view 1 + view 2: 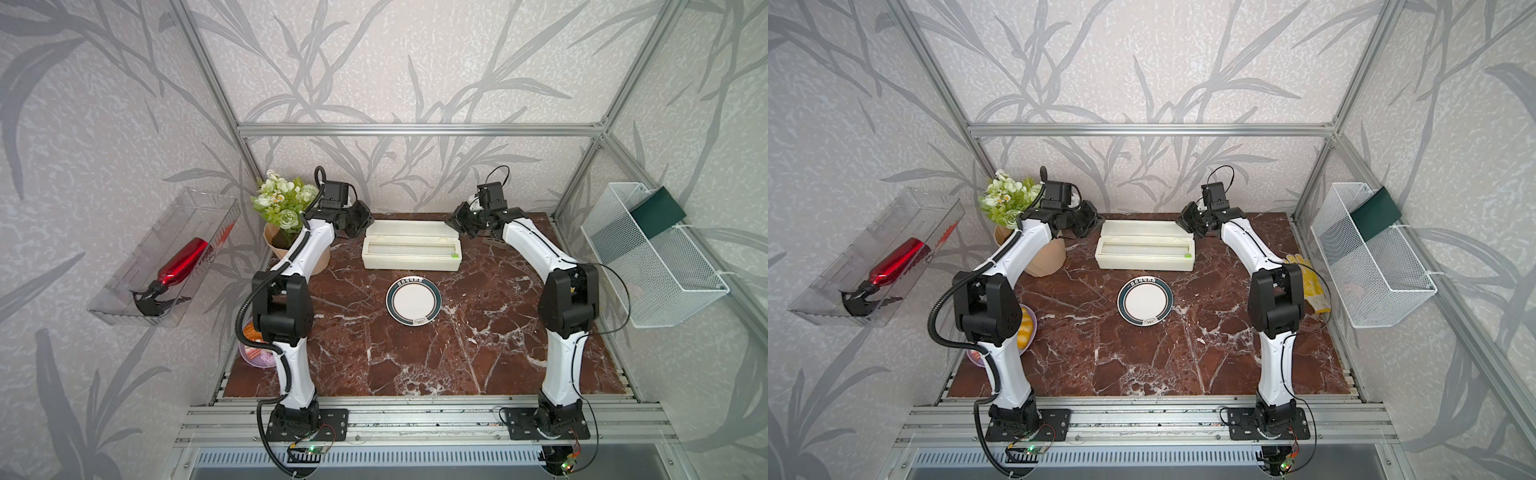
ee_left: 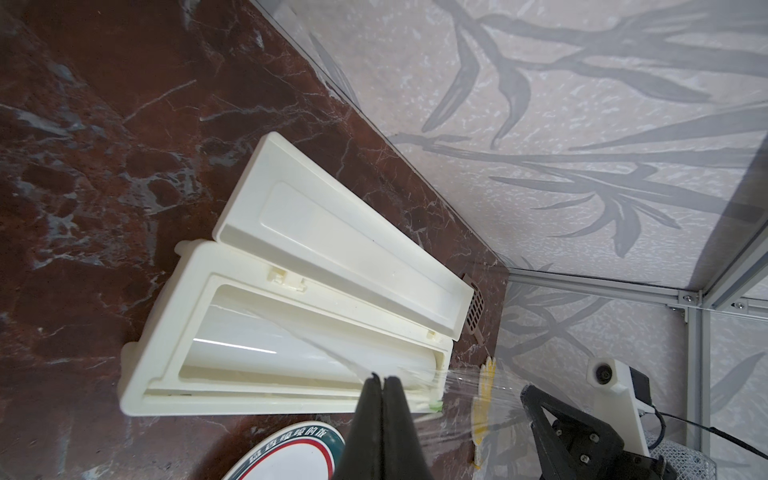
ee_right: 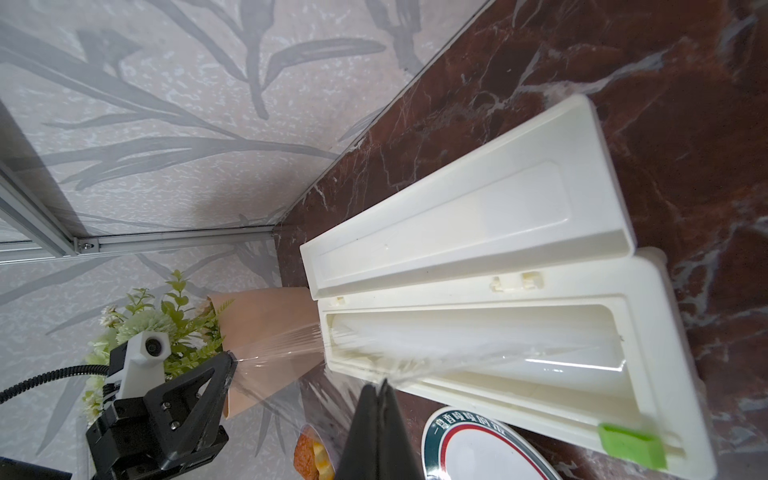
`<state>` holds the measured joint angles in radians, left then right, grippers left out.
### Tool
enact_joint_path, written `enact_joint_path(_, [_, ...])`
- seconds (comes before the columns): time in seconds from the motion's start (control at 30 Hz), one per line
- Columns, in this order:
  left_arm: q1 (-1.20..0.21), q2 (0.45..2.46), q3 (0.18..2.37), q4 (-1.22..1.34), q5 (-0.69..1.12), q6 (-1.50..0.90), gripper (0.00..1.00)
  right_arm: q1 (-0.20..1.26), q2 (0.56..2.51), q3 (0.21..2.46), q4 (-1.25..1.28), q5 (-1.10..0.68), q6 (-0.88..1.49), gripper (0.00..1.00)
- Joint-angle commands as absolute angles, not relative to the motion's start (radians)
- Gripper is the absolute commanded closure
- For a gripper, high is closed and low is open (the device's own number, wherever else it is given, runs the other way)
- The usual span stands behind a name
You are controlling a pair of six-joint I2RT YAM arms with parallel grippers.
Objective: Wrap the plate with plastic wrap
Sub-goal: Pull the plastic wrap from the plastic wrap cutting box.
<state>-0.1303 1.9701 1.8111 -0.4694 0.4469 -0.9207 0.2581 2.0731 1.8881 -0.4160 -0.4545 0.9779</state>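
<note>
- The black left hand (image 2: 381, 379) is closed, its two fingers pressed flat together on an edge of the thin, transparent, glossy plastic wrap (image 2: 465, 388).
- The black right hand (image 3: 383, 382) is closed in the same way, pinching the crinkled film at its fingertips.
- In both top views, each hand hangs by a far corner of the long cream-white plastic dispenser box (image 1: 411, 254), the left hand at the box's left end and the right hand at its right end.
- The plastic wrap rises from the white roll (image 2: 249, 345) inside the box and stretches between the two hands in streaky folds. It shows in the wrist views, but it is too clear to make out from above.
- The box's lid (image 1: 409, 229) lies swung open on the far side of the box.
- A small green slider (image 3: 631, 449) sits at the right end of the box's front rail.
- The round white plate with a dark teal rim band and thin red ring (image 1: 413, 301) lies flat on the red-brown marble bench (image 1: 374, 357). It is in front of the box, opposite its middle, near it but apart.
- Cream and green flowers in a tan paper wrap (image 1: 282, 208) stand left of the box.
- A purple plate with bread (image 1: 1027, 328) lies left of the box and well in front of it, half hidden by the left arm.
- A yellow glove (image 1: 1308, 286) lies right of the box.
</note>
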Motion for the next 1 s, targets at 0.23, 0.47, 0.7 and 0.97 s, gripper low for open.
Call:
enact_joint_path(0.23, [-0.117, 1.869, 1.937, -0.492, 0.425, -0.933, 1.0, 0.236, 1.988, 2.026, -0.467, -0.463, 0.965, 1.0])
enact_joint_path(0.47, [-0.12, 1.8, 1.933, -0.505, 0.42, -0.936, 1.0, 0.236, 1.973, 2.096, -0.528, -0.472, 0.953, 1.0])
enact_joint_path(0.7, [-0.123, 1.735, 1.935, -0.526, 0.415, -0.935, 1.0, 0.236, 1.935, 2.128, -0.581, -0.477, 0.938, 1.0])
enact_joint_path(0.97, [-0.132, 1.67, 1.925, -0.566, 0.412, -0.923, 1.0, 0.236, 1.851, 2.086, -0.595, -0.489, 0.94, 1.0])
